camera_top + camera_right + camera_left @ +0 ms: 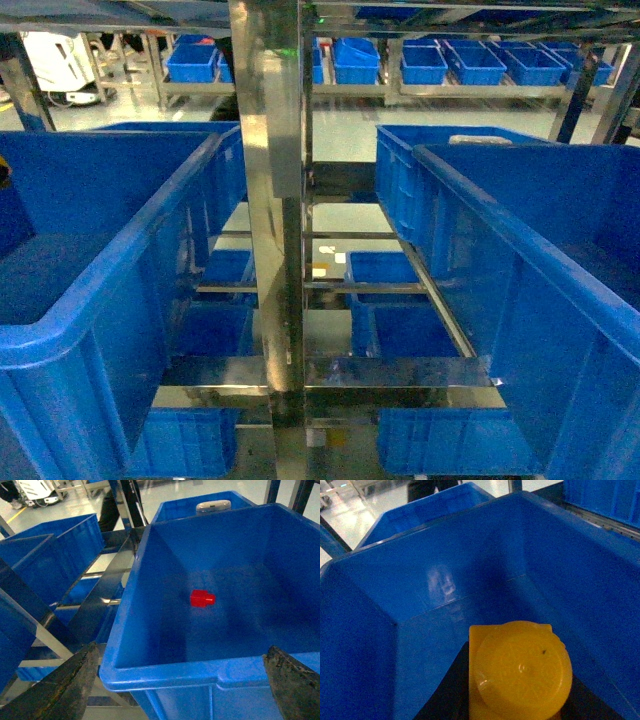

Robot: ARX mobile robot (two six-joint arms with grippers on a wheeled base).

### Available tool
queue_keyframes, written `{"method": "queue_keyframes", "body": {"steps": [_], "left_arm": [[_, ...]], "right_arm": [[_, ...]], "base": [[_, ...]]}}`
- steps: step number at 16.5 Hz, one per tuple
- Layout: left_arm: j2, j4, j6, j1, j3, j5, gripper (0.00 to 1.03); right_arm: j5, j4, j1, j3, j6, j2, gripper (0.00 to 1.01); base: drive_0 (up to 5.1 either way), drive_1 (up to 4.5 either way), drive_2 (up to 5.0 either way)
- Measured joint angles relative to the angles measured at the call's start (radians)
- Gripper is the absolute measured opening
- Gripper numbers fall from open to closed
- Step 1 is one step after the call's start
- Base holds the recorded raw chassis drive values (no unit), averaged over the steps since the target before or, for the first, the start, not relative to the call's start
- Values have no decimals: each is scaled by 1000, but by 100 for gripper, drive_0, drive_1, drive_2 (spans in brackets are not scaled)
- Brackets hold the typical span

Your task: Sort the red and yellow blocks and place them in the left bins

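The head view showed two large blue crates, left (90,290) and right (540,300), flanking a steel rack post (272,200); no writing was legible. The left wrist view had a yellow brick (520,672) at 6 o'clock over the crate floor (445,625), the left gripper's finger state untellable. In the right wrist view, the right gripper (180,685) spread wide above a crate (165,672) holding a red block (202,598).

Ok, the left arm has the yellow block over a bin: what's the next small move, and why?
Probably open the left fingers and let the yellow block drop. The left wrist view shows it close under the camera, apparently held, with the blue bin walls all around and bare floor below. How high it hangs can't be told, so lowering slightly first would be safer.
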Motion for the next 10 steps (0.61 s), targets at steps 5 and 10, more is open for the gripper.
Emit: {"method": "queue_keyframes", "body": {"steps": [5,10], "left_arm": [[69,-37,17,6,53,-9,27],[532,-152,-7,72,518,-130,27]], "right_arm": [[0,0,0,0,0,0,98],[0,0,0,0,0,0,98]], "base": [[0,0,0],[0,0,0]]}}
